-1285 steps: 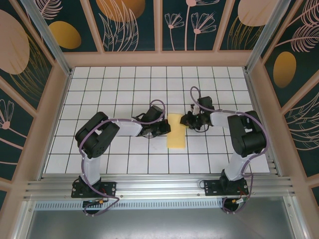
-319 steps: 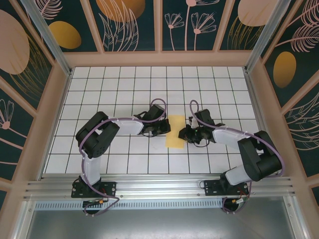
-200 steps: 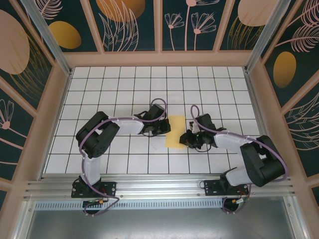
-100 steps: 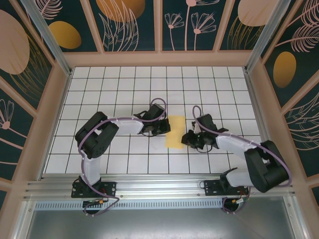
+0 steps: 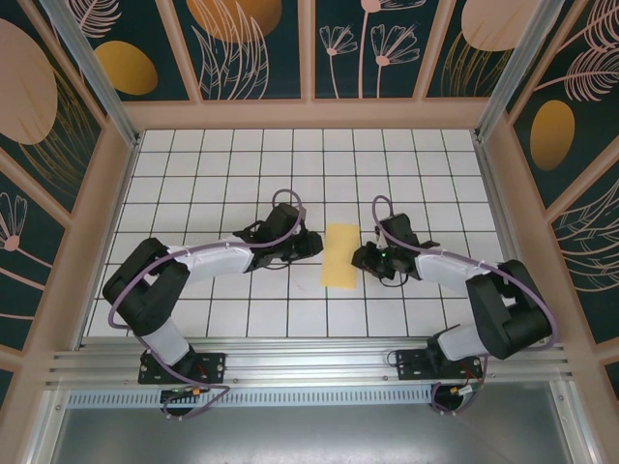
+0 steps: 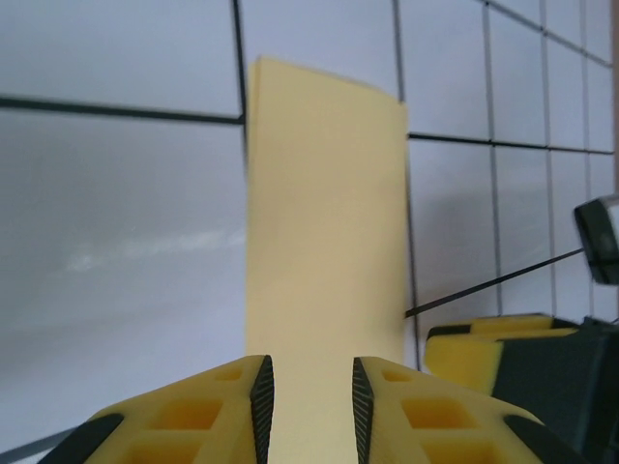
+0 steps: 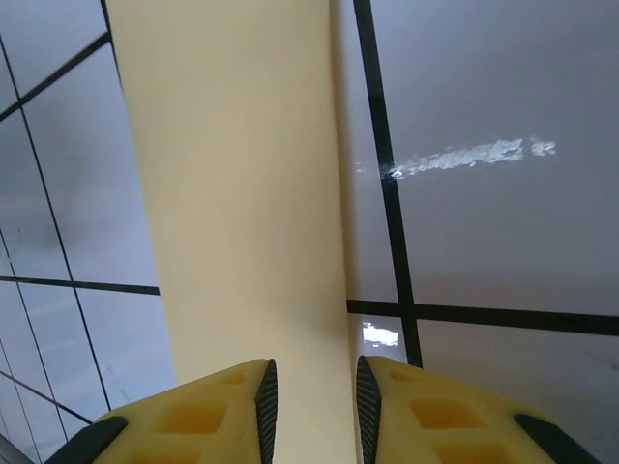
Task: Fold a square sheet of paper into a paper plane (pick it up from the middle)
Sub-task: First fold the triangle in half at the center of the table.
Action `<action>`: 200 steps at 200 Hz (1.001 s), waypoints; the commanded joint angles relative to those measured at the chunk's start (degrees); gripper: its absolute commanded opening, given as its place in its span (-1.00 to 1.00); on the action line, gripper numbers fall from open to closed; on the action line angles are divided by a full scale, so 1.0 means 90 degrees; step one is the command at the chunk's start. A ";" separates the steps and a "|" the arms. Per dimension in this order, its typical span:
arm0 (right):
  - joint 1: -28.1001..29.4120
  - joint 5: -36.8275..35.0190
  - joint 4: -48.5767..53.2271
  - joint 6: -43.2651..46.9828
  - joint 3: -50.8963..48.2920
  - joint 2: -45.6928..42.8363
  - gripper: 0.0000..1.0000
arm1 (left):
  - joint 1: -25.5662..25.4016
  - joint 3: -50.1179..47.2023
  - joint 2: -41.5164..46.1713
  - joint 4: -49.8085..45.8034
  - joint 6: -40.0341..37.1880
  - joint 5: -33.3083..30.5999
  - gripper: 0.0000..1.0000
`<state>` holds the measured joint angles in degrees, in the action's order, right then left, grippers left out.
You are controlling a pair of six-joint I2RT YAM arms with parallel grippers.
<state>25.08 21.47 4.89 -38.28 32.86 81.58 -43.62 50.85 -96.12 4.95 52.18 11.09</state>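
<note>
Top external view: the paper sheet, pale yellow and folded into a narrow rectangle, lies flat on the white tiled desk. It sits about midway between the left and right edges and somewhat nearer the near edge than the far one. Its long sides run from near to far.

The left tool is raised just beside the sheet's left long edge, towards the far end. The right tool sits low at the right long edge, about halfway along. From above I cannot tell whether the right tool touches the paper.

Left wrist view: the left tool has its two yellow fingers a little apart. The paper sheet shows through the narrow gap and stretches away across the tiles. The tool is released, with nothing pinched between its pads. At the lower right, a yellow finger of the other arm's tool rests at the sheet's far side.

Right wrist view: the right tool also has its fingers slightly parted and grasps nothing. The paper sheet lies flat beyond the gap, one long edge beside a dark tile line.
</note>
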 commanded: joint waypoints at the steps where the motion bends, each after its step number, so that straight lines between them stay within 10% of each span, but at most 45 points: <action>1: 0.0045 0.0100 -0.0310 -0.0041 0.0191 0.0216 -0.38 | 0.0020 -0.0031 -0.0122 0.0270 0.0123 0.0097 -0.37; 200: 0.0146 -0.0158 -0.0085 -0.0097 0.0402 0.0757 -0.45 | 0.0024 0.0063 -0.0815 0.0613 0.0491 0.0605 -0.31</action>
<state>25.78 21.04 2.63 -39.13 35.62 87.13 -43.62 50.48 -102.39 9.30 55.83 15.22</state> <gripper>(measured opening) 0.278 0.341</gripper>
